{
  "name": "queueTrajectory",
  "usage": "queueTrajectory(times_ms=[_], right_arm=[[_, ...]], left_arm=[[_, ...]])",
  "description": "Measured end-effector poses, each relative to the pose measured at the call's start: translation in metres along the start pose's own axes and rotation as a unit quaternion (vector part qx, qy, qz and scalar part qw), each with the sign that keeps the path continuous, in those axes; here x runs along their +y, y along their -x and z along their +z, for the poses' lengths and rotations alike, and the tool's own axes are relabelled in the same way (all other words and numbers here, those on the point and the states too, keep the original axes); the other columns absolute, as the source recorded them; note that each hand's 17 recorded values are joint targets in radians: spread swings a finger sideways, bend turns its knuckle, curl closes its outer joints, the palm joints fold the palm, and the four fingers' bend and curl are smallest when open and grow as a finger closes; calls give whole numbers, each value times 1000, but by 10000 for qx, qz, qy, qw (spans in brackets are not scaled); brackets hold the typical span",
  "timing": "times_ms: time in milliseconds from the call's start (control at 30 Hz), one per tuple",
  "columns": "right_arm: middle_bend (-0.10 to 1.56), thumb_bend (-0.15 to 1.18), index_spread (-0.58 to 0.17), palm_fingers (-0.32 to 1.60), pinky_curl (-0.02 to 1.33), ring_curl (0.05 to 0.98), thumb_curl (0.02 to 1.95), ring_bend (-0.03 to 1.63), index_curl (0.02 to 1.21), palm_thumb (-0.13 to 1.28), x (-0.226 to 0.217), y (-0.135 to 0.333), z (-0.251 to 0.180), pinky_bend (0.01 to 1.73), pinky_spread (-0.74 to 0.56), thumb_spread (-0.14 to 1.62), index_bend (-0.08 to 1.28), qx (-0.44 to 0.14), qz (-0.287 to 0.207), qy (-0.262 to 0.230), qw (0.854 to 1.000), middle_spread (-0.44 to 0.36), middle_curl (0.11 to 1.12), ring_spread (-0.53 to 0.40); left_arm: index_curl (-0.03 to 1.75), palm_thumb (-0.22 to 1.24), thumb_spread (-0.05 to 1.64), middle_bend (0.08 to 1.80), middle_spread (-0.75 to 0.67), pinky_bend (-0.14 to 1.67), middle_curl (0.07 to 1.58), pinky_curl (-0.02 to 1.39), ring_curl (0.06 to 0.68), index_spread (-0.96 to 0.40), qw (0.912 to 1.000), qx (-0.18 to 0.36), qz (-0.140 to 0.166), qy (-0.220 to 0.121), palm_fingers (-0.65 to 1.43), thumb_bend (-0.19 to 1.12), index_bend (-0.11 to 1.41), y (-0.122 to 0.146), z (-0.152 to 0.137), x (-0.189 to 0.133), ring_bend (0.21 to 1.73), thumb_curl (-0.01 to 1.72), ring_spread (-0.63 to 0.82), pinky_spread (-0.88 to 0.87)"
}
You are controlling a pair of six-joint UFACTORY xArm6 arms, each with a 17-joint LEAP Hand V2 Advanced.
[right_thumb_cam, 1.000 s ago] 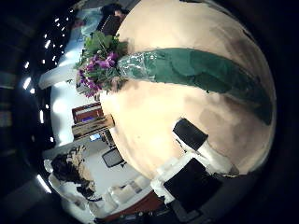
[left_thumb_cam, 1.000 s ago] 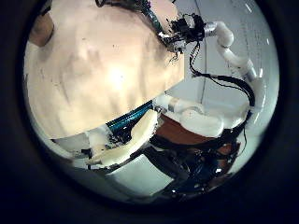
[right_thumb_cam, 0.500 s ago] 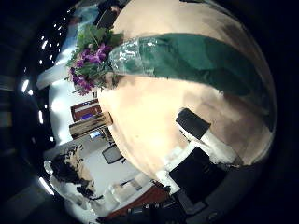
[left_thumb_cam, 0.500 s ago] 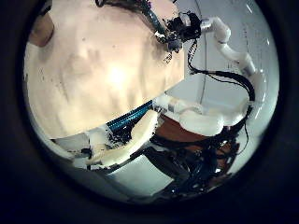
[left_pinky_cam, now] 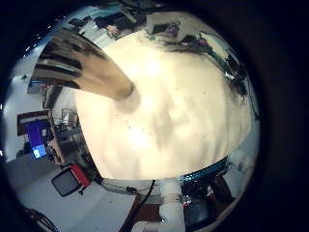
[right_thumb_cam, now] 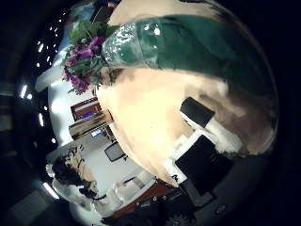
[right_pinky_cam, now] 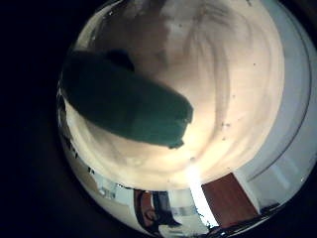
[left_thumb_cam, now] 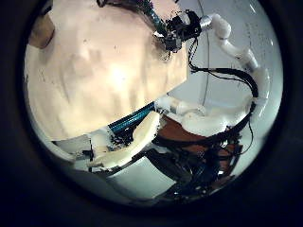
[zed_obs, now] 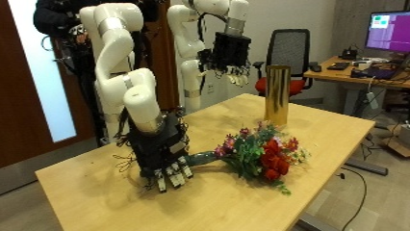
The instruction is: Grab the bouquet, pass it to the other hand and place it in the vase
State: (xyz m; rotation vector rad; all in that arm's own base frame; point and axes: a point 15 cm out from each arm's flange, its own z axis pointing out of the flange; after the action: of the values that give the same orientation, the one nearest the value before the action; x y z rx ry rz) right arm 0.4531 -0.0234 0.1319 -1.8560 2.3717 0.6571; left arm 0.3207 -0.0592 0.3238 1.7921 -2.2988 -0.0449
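The bouquet [zed_obs: 260, 154], red and purple flowers with a green wrapped stem [zed_obs: 205, 157], lies on the wooden table [zed_obs: 89, 188]. My right hand [zed_obs: 165, 159] hangs just over the stem end, fingers relaxed and open, holding nothing. Its palm views show the green wrap [right_thumb_cam: 183, 49] [right_pinky_cam: 124, 99] close and the flowers [right_thumb_cam: 85, 52] beyond. A tall gold vase [zed_obs: 277, 94] stands upright at the table's far side; it also shows as the vase [left_pinky_cam: 87, 68]. My left hand [zed_obs: 231, 53] hovers high beside the vase, open and empty.
An office chair [zed_obs: 294, 48] and a desk with a monitor [zed_obs: 385, 29] stand behind the table's far edge. The right arm [left_thumb_cam: 227, 43] shows in the left palm view across the table.
The bouquet's green wrap fills more of the right thumb side view now: my right hand has come closer to it. The left hand has hardly moved.
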Motion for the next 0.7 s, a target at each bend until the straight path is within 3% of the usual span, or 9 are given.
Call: queueTrajectory(times_ms=[300,700], right_arm=[[420,-22,-117,510,232,225,447,636,314,800,5,-7,2,253,159,999,181,159,49,227,9996,110,368,21],[465,-24,-149,561,215,227,456,698,347,824,4,-7,1,253,116,985,187,252,22,568,9981,70,388,-51]], left_arm=[[364,320,948,286,245,178,353,236,195,233,10000,-20,2,-6,199,-29,181,-1,-1,-1,441,302,493,468],[365,320,948,293,210,176,356,233,194,230,10000,-15,33,-7,204,-29,185,-3,-3,-4,442,302,479,468]])
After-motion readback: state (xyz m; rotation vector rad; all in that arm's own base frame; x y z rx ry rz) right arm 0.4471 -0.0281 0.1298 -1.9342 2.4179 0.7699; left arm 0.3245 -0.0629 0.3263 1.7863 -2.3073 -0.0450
